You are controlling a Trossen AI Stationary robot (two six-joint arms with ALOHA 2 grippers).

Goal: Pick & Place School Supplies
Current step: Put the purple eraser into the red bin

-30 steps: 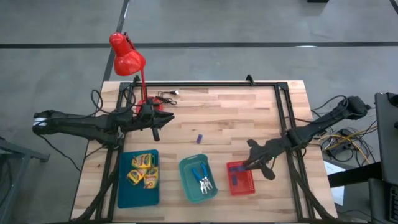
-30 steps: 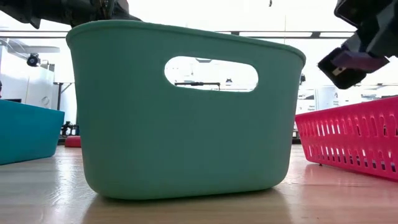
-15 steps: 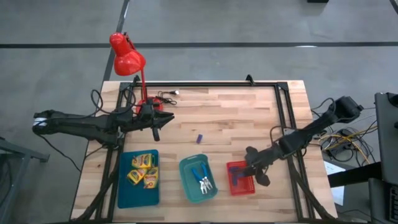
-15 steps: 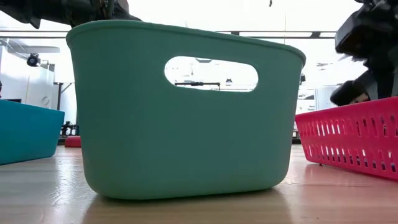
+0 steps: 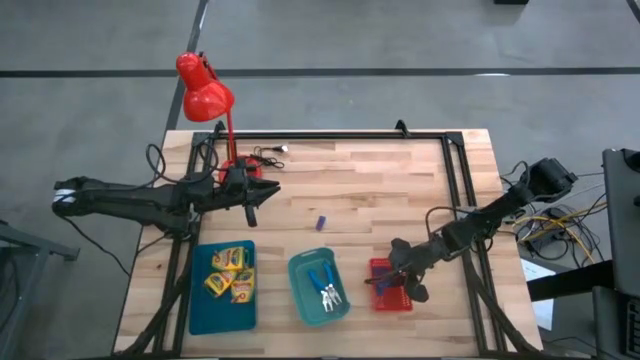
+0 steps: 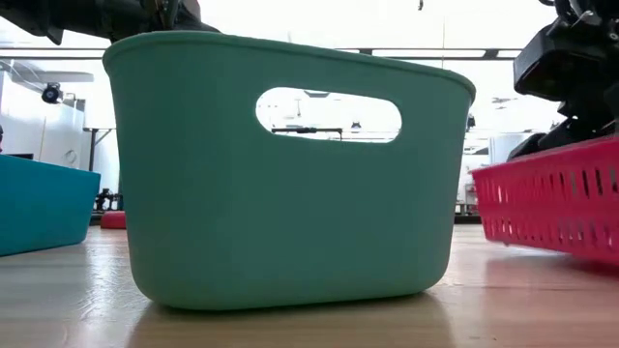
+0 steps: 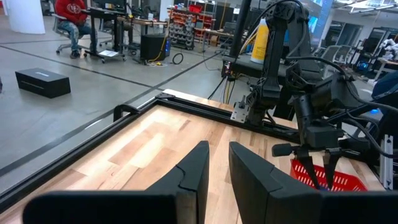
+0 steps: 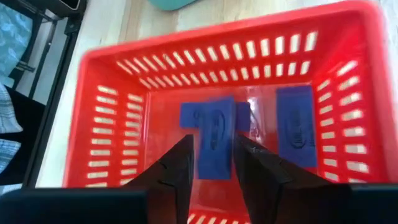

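My right gripper slants down into the red basket, fingers apart. A purple block shows in the gap between them, and another purple block lies on the basket floor. A further purple block lies flat on the table's middle. Yellow-green crayon boxes lie in the teal tray. Blue-handled pliers lie in the green basket. My left gripper hangs level at the far left, empty, with only a narrow gap. My right gripper comes from above, slanting down into the red basket. The purple block stands in the gap between its fingertips. Whether the fingers touch the block or the basket, I cannot tell.
A red desk lamp stands at the far left corner, with cables beside its base. A black frame runs along the table's far and right edges. The green basket fills the low view, with the teal tray to its left.
My right gripper has come down and toward the table's near edge, tipping steeper, into the red basket. The purple block it carried above the basket has gone down with it. The red basket has shifted a little in the low view.
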